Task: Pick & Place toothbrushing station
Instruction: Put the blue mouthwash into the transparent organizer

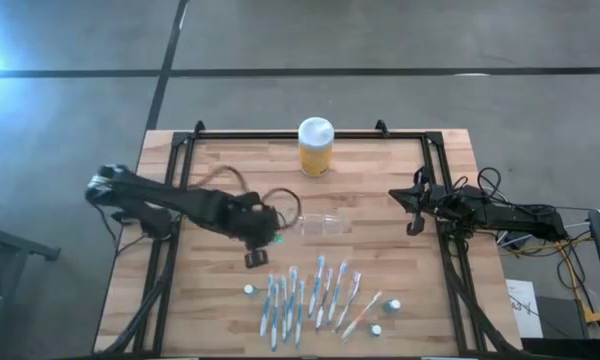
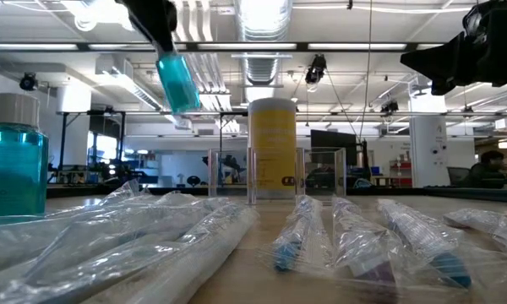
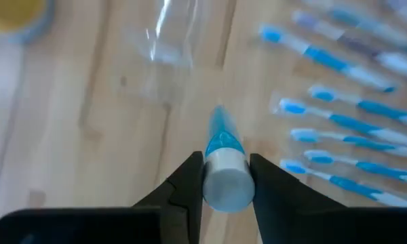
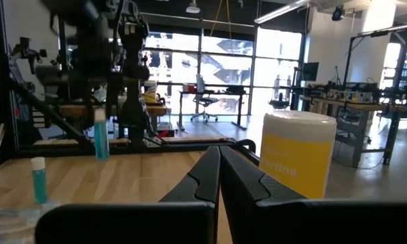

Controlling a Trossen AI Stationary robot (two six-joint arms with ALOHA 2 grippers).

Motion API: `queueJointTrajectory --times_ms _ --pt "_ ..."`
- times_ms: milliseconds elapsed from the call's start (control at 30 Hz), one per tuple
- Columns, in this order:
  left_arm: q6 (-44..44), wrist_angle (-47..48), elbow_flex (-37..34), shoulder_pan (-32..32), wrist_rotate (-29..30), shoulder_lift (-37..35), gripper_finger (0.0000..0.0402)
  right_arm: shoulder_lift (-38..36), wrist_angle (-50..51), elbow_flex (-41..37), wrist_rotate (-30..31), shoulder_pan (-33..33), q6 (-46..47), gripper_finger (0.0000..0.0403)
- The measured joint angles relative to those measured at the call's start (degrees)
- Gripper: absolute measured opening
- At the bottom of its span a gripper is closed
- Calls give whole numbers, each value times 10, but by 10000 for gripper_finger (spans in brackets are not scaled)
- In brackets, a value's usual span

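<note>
Left gripper (image 3: pixel 225 177): closed on a small blue tube w/ white cap (image 3: pixel 224 163) — fingers pinch it by the cap, blue end pointing down at the table. Held in the air, clear of the wood (low view shows the tube hanging tilted, well above the surface).
Position: over table centre-left, just beside the station's left end, above the top of the toothbrush row.
Toothbrushing station (image 1: pixel 325 223): see-through holder, mid-table, in front of the yellow jar, apart from it. Upright in the low view, compartments look empty as far as can be told.
Yellow jar (image 1: pixel 315 147): white lid, upright at the table's back edge, centre.
Wrapped toothbrushes (image 1: pixel 310 295): approx a dozen in clear wrap, fanned side by side at the front of the table; a few small blue tubes (image 1: pixel 250 290) lie or stand among them.
Blue bottle (image 2: pixel 13 160): grey cap, upright, near the low camera.
Right gripper (image 4: pixel 219 169): fingers pressed together, holds nothing — waits over the table's right edge, well apart from the station.
</note>
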State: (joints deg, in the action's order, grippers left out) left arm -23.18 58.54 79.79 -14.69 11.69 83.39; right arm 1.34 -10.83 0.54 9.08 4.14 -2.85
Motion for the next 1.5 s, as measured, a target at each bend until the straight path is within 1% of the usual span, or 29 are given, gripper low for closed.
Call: queueJointTrajectory --times_ms 133,300,467,633,800,900,967,1067,1233,1500 --pt "21 -61 -73 0 -1 -98 97 0 -1 0 0 0 0 8" --pt "9 -138 -196 0 -2 -225 97 0 -1 0 0 0 6 8" --pt "5 -269 -345 0 -2 -338 97 0 -1 0 0 0 13 8" --pt "3 -409 -478 0 -3 -411 97 0 -1 0 0 0 30 8" --pt "17 -534 -585 0 -2 -454 97 0 2 0 0 0 33 8" --pt "15 -605 -631 0 0 -470 97 -1 15 0 0 0 31 8" --pt "15 -634 -653 0 2 -477 97 0 21 0 0 0 30 8" --pt "16 -650 -678 0 4 -486 97 -1 21 0 0 0 42 8" --pt "-11 -679 -708 0 11 -494 97 -1 16 0 0 0 71 8" --pt "-9 -687 -733 0 9 -502 97 -1 16 0 0 0 74 8"
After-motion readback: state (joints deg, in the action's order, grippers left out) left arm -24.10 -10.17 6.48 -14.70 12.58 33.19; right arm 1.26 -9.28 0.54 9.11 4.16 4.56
